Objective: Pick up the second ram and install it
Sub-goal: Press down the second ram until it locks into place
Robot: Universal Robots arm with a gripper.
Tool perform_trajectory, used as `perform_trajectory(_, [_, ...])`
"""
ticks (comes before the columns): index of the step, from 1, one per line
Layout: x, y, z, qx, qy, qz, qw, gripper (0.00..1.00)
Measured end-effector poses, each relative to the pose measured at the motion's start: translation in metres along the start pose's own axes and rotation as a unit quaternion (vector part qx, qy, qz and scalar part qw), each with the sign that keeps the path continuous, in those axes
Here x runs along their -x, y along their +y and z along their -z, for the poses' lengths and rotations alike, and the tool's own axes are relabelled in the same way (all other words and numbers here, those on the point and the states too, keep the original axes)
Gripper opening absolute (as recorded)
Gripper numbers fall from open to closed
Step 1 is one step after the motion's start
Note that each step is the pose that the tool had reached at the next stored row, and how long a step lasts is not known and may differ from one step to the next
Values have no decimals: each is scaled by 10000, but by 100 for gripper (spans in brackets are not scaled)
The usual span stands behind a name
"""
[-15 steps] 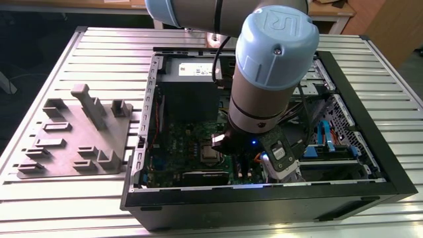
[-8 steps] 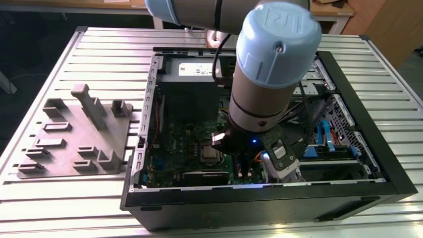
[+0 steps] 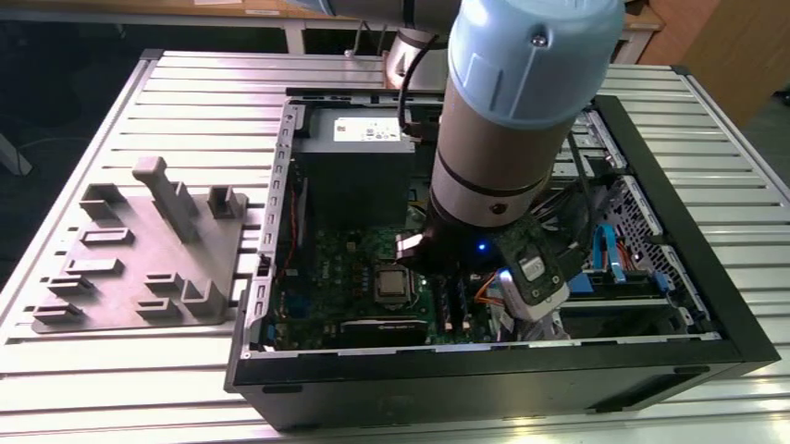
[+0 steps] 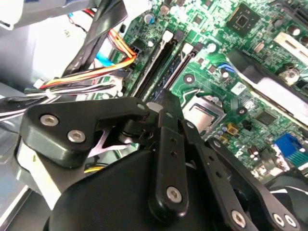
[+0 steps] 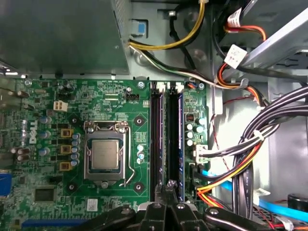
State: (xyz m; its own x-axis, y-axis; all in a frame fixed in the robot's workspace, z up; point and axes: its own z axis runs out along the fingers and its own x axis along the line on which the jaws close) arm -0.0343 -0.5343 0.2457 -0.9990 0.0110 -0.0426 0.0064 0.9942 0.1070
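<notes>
1. An open computer case [image 3: 691,277] lies on a slatted metal table [image 3: 148,370], with the arm [image 3: 519,102] reaching down into it from above.
2. The gripper [image 5: 166,185] hangs low over the green motherboard [image 5: 120,101], right over the memory slots [image 5: 156,139]. Its black fingers [image 4: 166,115] are drawn together until the tips meet, and nothing can be seen held between them.
3. In the first wrist view two long dark sticks sit side by side in the slots, both upright and level. The second ram [image 5: 174,139] is the one on the cable side, and the fingertips sit over the slots, away from its near end; whether they touch it cannot be told.
4. The processor socket [image 5: 106,154] lies just beside the slots on the other side, its metal lid bare.
5. Bundles of black, orange and yellow cables [image 5: 250,139] run along the case wall beyond the ram.
6. A grey power supply box [image 3: 358,129] sits at the far end of the case.
7. A grey moulded holder tray [image 3: 136,250] rests on the table near its edge at the exterior view's left, well apart from the case.
</notes>
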Motion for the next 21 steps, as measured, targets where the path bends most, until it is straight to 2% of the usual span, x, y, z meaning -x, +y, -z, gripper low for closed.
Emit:
perform_trajectory(6, [0,24,-3,6,0,0,10000,10])
perform_trajectory(17, [-7,257,-32,7,0,-1,10000,10])
perform_trajectory(21, [-6,284,-34,8,0,0,10000,10])
